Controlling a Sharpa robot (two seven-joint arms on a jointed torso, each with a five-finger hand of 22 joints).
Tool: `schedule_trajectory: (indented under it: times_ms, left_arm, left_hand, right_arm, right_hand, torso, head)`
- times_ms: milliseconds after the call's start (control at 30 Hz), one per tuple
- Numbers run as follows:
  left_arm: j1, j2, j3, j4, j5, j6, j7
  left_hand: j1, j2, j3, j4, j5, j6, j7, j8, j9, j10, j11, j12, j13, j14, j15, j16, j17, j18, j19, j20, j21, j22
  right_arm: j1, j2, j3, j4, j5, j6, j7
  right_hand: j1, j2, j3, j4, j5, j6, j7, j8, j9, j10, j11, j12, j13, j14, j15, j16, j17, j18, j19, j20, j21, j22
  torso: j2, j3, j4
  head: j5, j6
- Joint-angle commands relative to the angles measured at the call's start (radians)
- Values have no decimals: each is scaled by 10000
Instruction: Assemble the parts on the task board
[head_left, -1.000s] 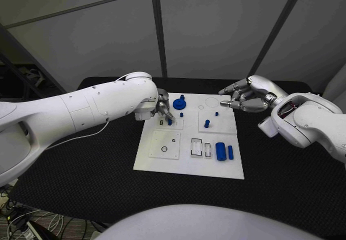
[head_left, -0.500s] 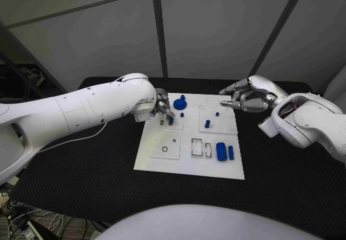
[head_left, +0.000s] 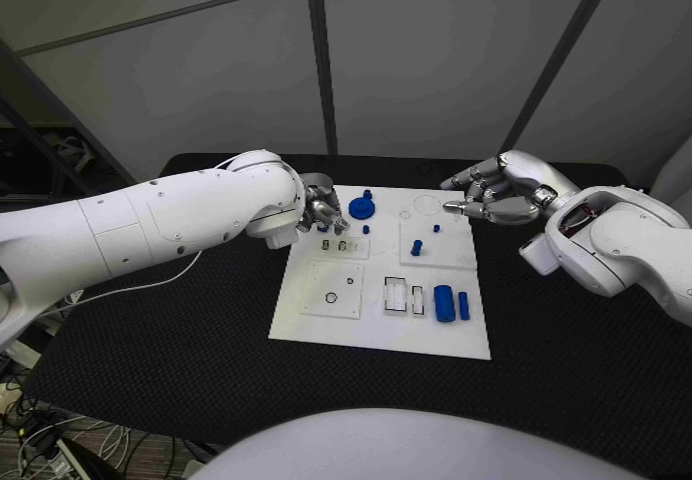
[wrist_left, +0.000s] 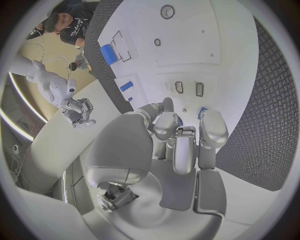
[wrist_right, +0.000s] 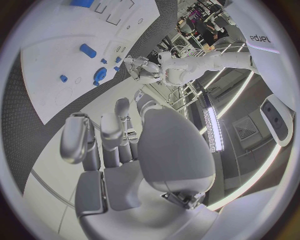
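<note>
Left hand (head_left: 320, 208): fingers in sight at the end of the arm in the head view; whether they pinch a part cannot be told. In the left wrist view a blue sliver (wrist_left: 202, 112) shows between the fingers (wrist_left: 212, 127), mostly covered, shape unreadable

Task board (head_left: 378, 330): far left corner covered by the left hand; in the right wrist view cut off by the circle's rim

Small blue pegs (head_left: 415, 245): too small to tell how deep they sit

Right hand (head_left: 495, 198): palm side turned away in the head view; the right wrist view shows it empty
</note>
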Motion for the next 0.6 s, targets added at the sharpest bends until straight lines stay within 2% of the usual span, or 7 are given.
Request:
schedule_trajectory:
  times_ms: [33,333,433,467,533,567,600]
  left_arm:
    - [-40,-142,0,181,-180,-1169,545]
    - [-117,-391,0,291,-201,-1544,805]
    - [-118,-494,11,292,-28,-1616,911]
    - [-115,-532,21,269,52,-1644,956]
    - [-105,-596,59,192,198,-1722,1052]
    - [-98,-630,86,133,262,-1771,1106]
    - [-92,-666,116,70,314,-1816,1157]
  left_hand:
    - [-94,-1,804,-736,5,42,-19,56,16,278,-74,65,9,901,-65,71,1955,-6,75,-7,60,18]
    - [-250,-71,885,-784,-182,25,-13,54,22,265,-65,-104,-72,874,-74,-2,1836,27,-11,-14,-41,-99]
    - [-425,-285,920,-838,-300,-202,21,-66,-21,-20,-28,-1320,-638,781,-76,-228,1491,112,-269,-13,-339,-451]
    - [-503,-383,918,-854,-699,-363,19,-177,-93,-243,-17,-2223,-1077,748,-69,-308,1380,136,-367,2,-464,-583]
    - [-576,-411,895,-856,-1743,-441,0,-358,-313,-527,-18,-3288,-1630,698,-46,-439,1202,188,-540,20,-702,-826]
    - [-635,-433,851,-825,-2341,-446,17,-485,-496,-790,17,-4165,-2072,630,-25,-606,971,243,-728,39,-947,-1092]
    - [-730,-509,776,-780,-2743,-452,80,-603,-671,-994,79,-4910,-2463,590,3,-711,833,275,-838,60,-1107,-1257]
  right_arm:
    - [20,-18,7,13,-14,33,66]
    - [20,-39,7,24,-14,26,73]
    - [20,-43,7,20,-14,23,74]
    - [20,-42,7,17,-14,21,75]
    - [20,-42,7,11,-14,18,74]
    - [20,-43,7,10,-14,16,73]
    - [20,-44,7,9,-14,15,72]
  right_hand:
    - [-103,-25,-4,41,39,52,-19,-33,-11,79,17,35,-4,102,-2,-22,9,107,78,-10,-53,8]
    - [-103,-25,-4,41,39,52,-19,-33,-11,79,17,35,-4,102,-2,-22,9,107,78,-10,-53,8]
    - [-103,-25,-4,41,39,52,-19,-33,-11,79,17,35,-4,102,-2,-22,9,107,78,-10,-53,8]
    - [-103,-25,-4,41,39,52,-19,-33,-11,79,17,35,-4,102,-2,-22,9,107,78,-10,-53,8]
    - [-103,-25,-4,41,39,52,-19,-33,-11,79,17,35,-4,102,-2,-22,9,107,78,-10,-53,8]
    - [-103,-25,-4,41,39,52,-19,-33,-11,79,17,35,-4,102,-2,-22,9,107,78,-10,-53,8]
    - [-103,-25,-4,41,39,52,-19,-33,-11,79,17,35,-4,102,-2,-22,9,107,78,-10,-53,8]
  torso:
    - [-7,5,3]
    - [-5,-8,-27]
    - [1,-7,-28]
    - [3,-3,-26]
    - [7,-2,-18]
    - [9,0,-17]
    - [12,4,-13]
  head:
    - [23,25]
    - [5,97]
    - [-15,138]
    - [-12,151]
    - [-24,183]
    - [-29,189]
    - [-33,197]
